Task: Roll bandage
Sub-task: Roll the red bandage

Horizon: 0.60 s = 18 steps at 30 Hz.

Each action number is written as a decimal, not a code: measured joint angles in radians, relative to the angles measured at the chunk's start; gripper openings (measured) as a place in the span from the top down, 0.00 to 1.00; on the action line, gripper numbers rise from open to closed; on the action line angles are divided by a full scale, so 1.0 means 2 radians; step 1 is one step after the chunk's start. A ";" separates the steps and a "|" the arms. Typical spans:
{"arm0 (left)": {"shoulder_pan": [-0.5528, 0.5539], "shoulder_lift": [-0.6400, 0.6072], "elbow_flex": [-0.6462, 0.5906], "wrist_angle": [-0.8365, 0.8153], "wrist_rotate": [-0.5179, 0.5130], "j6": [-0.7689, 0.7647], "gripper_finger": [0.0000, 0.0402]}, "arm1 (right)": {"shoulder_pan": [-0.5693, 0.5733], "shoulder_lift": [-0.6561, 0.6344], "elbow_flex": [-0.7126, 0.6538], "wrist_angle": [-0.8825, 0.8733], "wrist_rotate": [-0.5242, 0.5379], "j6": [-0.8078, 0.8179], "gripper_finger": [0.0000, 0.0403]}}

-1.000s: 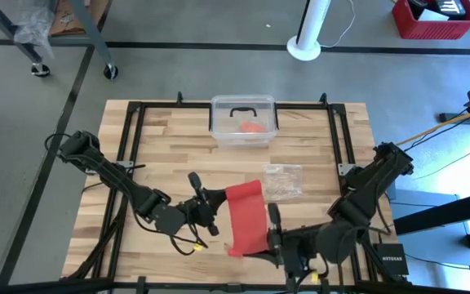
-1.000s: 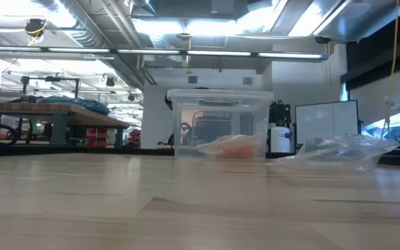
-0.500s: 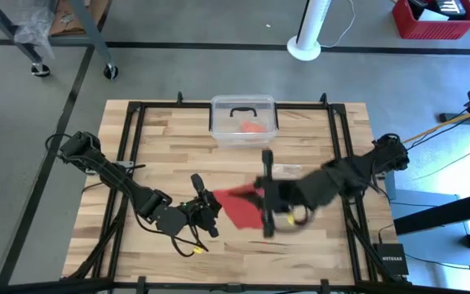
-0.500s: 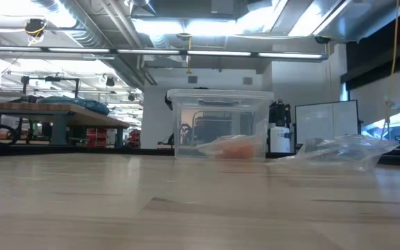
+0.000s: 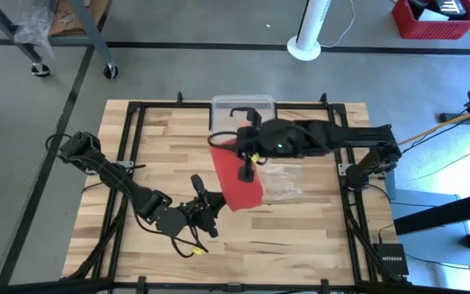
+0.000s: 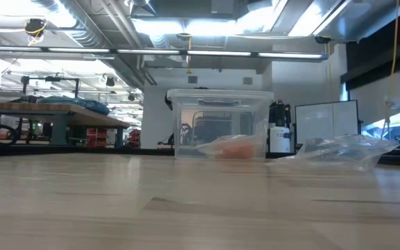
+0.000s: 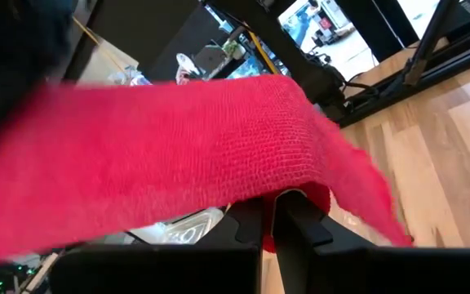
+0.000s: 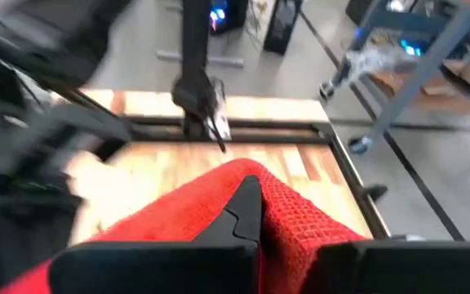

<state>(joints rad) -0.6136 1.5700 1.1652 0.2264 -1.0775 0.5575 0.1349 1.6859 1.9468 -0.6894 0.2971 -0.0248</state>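
Swung across from the near edge a second ago, the right arm now reaches over the middle of the table toward the far side, and the bandage (image 5: pixel 237 174) has gone with it, still held up as a slanted hanging sheet. Largest of what shows is the butcher-block wooden table (image 5: pixel 161 159), pale planks with a black metal frame round its rim. Beyond the arm stands a clear plastic storage box (image 5: pixel 242 104) with a black handle on its lid, hard and glossy, with a small orange-red lump (image 6: pixel 233 148) inside. The bandage is a long, narrow band of matte red cloth with an open, waffle-like weave; its long axis runs from near the box down toward the near side, tilted slightly to the right at its lower end. Just right of it lies a crinkly clear plastic bag (image 5: pixel 285 181). The right gripper (image 5: pixel 245 160) is clamped tight on the bandage's upper part, red cloth bunched on both sides of its fingers. The left gripper (image 5: pixel 205 204), low near the front, is pinched together on the bandage's lower end, with cloth draped over its fingers (image 7: pixel 296 224).
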 joint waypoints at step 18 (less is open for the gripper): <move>0.000 0.000 0.000 -0.004 0.001 -0.003 0.99 | -0.058 0.000 -0.124 0.001 -0.068 0.094 0.60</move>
<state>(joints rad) -0.6136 1.5700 1.1652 0.2176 -1.0760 0.5522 0.0194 1.6855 1.6993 -0.6876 0.1603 0.1622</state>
